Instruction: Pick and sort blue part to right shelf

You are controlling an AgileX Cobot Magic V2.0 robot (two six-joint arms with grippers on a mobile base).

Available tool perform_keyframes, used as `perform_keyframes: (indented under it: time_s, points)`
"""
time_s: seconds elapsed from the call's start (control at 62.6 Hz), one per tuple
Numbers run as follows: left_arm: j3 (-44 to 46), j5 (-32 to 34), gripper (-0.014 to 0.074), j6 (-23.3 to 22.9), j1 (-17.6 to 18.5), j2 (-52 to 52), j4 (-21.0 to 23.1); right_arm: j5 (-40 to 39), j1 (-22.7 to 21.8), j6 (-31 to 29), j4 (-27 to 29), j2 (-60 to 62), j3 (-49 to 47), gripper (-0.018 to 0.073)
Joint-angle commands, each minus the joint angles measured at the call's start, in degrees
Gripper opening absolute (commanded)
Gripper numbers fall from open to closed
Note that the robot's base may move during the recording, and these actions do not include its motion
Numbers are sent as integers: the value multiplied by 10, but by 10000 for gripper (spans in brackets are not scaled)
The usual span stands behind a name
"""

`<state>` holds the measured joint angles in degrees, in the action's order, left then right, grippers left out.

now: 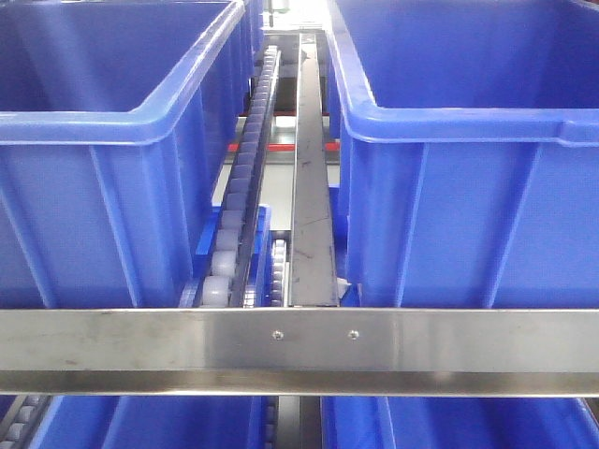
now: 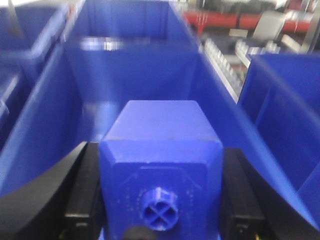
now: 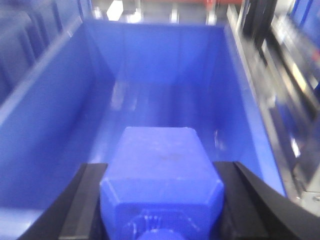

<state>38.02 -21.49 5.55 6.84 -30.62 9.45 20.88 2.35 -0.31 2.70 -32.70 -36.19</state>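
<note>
Stainless steel forms the frame of the right shelf [image 1: 299, 351], whose brushed front crossbar is fastened with two small screws and is seen across the exterior front view. Behind the crossbar, a track of white plastic rollers [image 1: 239, 201] and a flat steel rail [image 1: 311, 187] run away between two large deep blue plastic bins [image 1: 112, 150], whose rims are rounded and whose walls are ribbed. More blue bins are seen on the level below. In the background of the left wrist view, red shapes are made out, but that part is too blurred to be named.

Between the black fingers [image 2: 82, 200] of the left claw [image 2: 160, 200] a blue block [image 2: 161, 165] is clamped. Its body is square and matte, its shoulders are bevelled, and a small round knob marked with a cross is turned toward the camera. Ahead of and below this claw the smooth glossy interior of a long blue bin [image 2: 135, 85] is seen.

In the right claw [image 3: 161, 205] the blue part [image 3: 161, 170] is gripped in the same way, with the black fingers [image 3: 85, 200] pressed to both of its sides. Its body is square, its shoulders are sloped, and its cap end is partly cut off by the lower edge of the picture. It is held above the open cavity of a deep blue bin [image 3: 165, 75], whose floor ahead of the claw shows soft reflections. To the right of this claw, blurred steel rails of the rack are seen.
</note>
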Motion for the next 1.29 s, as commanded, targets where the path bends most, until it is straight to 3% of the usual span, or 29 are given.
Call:
perform_keyframes:
  time_s: [0.0, 0.256, 0.527, 0.815, 0.911, 1.071, 1.278]
  points:
    - [21, 82, 333, 2, 0, -51, 9, -61, -3, -5, 3, -70, -53, 423]
    - [21, 223, 333, 2, 0, -176, 9, -150, 5, -5, 3, -211, -80, 423]
    - [21, 241, 333, 2, 0, -277, 7, -200, 37, -5, 3, -293, -80, 423]
    - [21, 236, 342, 2, 0, -303, 7, -222, 37, -5, 3, -312, -79, 423]
    - [21, 233, 417, 2, 0, -303, 7, -222, 37, -5, 3, -312, -79, 451]
    - [21, 233, 611, 2, 0, -303, 7, -220, 37, -5, 2, -312, -79, 622]
    - [22, 233, 620, 2, 0, -303, 7, -217, 37, -5, 2, -312, -79, 624]
